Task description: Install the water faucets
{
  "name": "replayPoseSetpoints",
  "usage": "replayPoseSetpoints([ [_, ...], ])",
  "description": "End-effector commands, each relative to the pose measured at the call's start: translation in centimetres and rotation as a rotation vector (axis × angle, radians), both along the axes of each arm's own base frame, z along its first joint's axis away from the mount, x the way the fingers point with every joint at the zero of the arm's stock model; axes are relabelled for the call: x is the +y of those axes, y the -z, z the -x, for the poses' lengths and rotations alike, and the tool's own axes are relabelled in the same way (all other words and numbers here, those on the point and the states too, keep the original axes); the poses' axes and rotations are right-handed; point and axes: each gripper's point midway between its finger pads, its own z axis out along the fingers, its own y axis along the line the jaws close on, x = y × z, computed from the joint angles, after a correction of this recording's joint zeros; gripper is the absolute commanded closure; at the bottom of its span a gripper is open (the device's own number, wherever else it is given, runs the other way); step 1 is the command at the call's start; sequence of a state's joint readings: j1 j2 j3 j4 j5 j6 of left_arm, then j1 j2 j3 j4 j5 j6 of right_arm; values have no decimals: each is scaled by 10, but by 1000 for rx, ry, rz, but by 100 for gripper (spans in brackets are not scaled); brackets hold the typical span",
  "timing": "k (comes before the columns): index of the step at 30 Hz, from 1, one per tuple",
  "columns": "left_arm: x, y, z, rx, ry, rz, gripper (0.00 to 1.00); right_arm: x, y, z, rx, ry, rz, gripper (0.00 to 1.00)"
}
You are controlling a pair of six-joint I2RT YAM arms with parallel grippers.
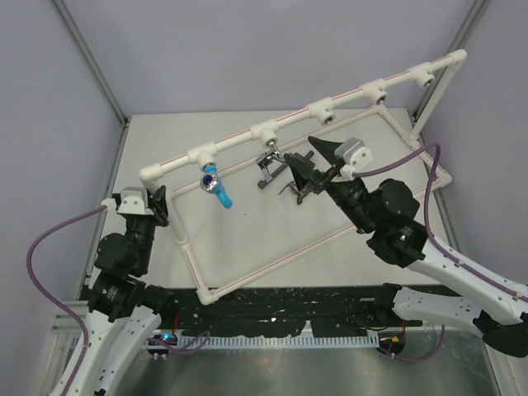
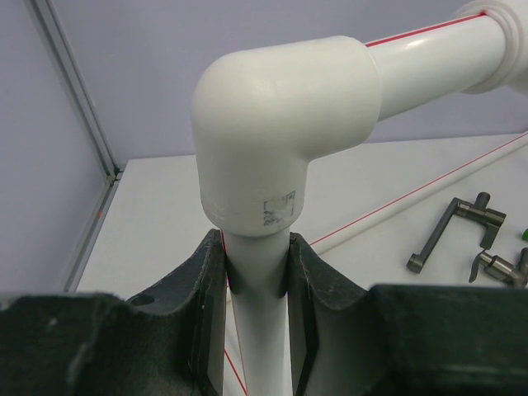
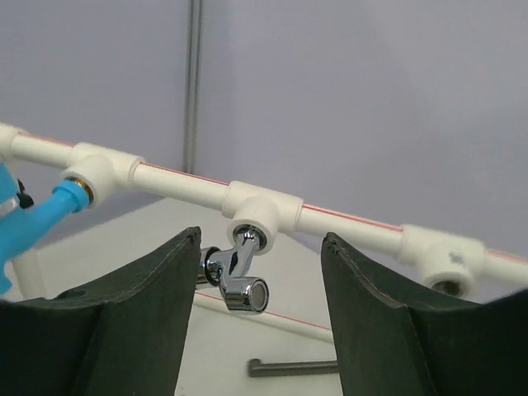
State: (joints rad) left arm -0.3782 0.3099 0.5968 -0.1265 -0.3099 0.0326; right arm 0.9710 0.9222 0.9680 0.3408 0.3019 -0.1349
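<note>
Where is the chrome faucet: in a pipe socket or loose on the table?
In a socket: the chrome faucet hangs from the white pipe frame's tee, clear of the table. Thread tightness: cannot tell.

Right pincer: jaws spread; chrome tap hangs dead ahead in the gap. Pipe frame bars the way above, blue tap crowds the left.

The left arm is folded upright at the near left. The left gripper points forward, fingers closed against an upright white pipe. The right arm extends forward-left. The right gripper is level, fingers spread wide apart.
</note>
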Motion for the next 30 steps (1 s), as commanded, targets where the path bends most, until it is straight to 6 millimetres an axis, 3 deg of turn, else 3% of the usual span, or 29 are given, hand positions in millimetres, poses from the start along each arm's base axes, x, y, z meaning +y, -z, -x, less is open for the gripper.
replayPoseSetpoints([
  [1,4,16,-2,54,-19,-53,100,2,-15,25,-429,-37,640,36],
  [2,4,16,-2,54,-20,-53,100,6,-2,25,-430,-66,721,36],
  [5,4,16,-2,54,-18,-52,100,9,-5,27,-540,-69,842,38],
  [10,3,16,-1,55,-17,-54,100,17,12,22,-631,-55,1082,38],
  [17,4,15,-1,49,-19,-52,100,27,19,6,-735,35,1239,38],
  [26,4,14,0,45,-17,-50,100,45,41,-24,-804,141,1444,40],
  [30,4,14,0,45,-17,-49,100,51,43,-35,-798,188,1458,43],
])
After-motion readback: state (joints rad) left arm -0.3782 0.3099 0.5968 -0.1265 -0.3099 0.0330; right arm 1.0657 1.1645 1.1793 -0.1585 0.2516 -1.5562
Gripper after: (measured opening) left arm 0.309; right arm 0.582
